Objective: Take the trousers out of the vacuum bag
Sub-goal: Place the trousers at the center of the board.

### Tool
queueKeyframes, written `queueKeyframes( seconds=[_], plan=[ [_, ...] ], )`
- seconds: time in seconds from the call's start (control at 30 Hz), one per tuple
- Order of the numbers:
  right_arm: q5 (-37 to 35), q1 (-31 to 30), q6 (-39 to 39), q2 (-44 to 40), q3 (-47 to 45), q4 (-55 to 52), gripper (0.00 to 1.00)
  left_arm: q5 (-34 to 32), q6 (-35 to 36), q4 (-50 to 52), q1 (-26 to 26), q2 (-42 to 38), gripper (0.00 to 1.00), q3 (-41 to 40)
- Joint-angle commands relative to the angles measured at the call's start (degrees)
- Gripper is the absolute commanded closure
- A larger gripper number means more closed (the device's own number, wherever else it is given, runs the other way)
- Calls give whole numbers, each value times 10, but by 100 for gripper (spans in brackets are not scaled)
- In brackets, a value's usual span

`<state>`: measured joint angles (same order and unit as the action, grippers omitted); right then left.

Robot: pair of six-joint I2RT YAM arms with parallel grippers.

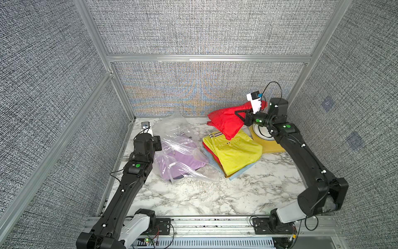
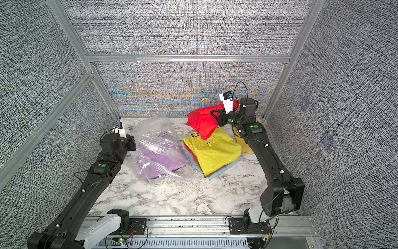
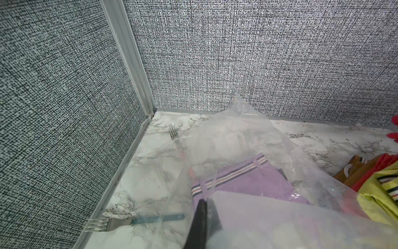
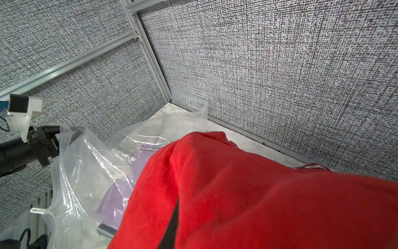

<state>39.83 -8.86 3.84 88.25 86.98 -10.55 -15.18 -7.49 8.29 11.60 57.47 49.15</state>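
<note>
Red trousers [image 1: 226, 124] clamped in right claw [image 1: 240, 113], above yellow trousers [image 1: 237, 153]

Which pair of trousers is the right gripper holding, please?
The red trousers, hanging from the right gripper; the yellow trousers lie atop the stack, and the lilac trousers sit in the vacuum bag.

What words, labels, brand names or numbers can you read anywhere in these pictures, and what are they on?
None can be read. The vacuum bag, the red trousers and the yellow trousers show no legible words, labels or numbers.
</note>
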Motion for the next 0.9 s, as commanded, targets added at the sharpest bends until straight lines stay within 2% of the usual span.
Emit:
queueKeyframes(
  seconds=[0.0, 0.23, 0.6, 0.87],
  plan=[
    [97, 15, -33, 19, 22, 60, 100, -19, -2, -13, -2, -3, 100, -1],
    [144, 33, -61, 27, -17, 51, 100, -22, 2, -12, -3, -7, 100, -2],
    [141, 36, -82, 35, -51, 43, 100, -24, 3, -12, -3, -3, 100, -6],
    [124, 45, -99, -4, -118, 36, 100, -22, 4, -14, -3, -5, 100, -8]
  ],
)
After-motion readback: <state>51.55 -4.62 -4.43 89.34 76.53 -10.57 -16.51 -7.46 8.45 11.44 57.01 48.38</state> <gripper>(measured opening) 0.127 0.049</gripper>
